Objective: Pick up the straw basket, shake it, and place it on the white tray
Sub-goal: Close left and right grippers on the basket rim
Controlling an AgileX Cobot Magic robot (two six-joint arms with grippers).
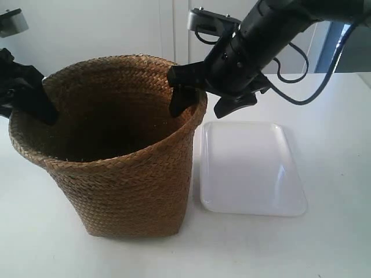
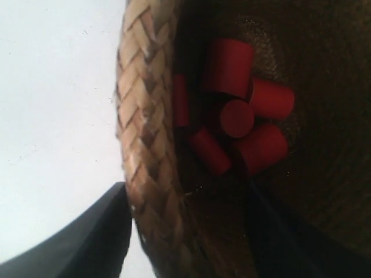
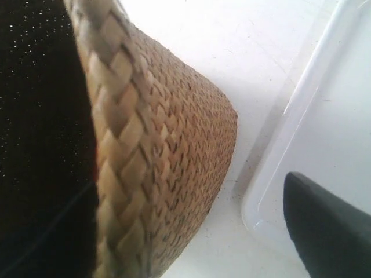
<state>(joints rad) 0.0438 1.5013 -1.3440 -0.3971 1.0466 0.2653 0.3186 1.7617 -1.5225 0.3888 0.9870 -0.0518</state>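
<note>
The straw basket [image 1: 124, 174] stands upright on the white table, to the left of the white tray [image 1: 249, 168] and close beside it. My left gripper [image 1: 26, 107] straddles the basket's rim [image 2: 151, 145] on the side away from the tray, open, with one finger [image 2: 69, 243] outside and one inside. My right gripper [image 1: 203, 104] straddles the rim [image 3: 119, 150] on the tray side, open. Its outer finger [image 3: 327, 231] hangs well off the wall, over the tray [image 3: 342, 116]. Its inner finger is lost in the dark interior.
Several red cylinders [image 2: 237, 116] lie in a heap on the basket's bottom. The white table [image 1: 324, 243] runs out in front of and beyond the tray. A white wall stands behind.
</note>
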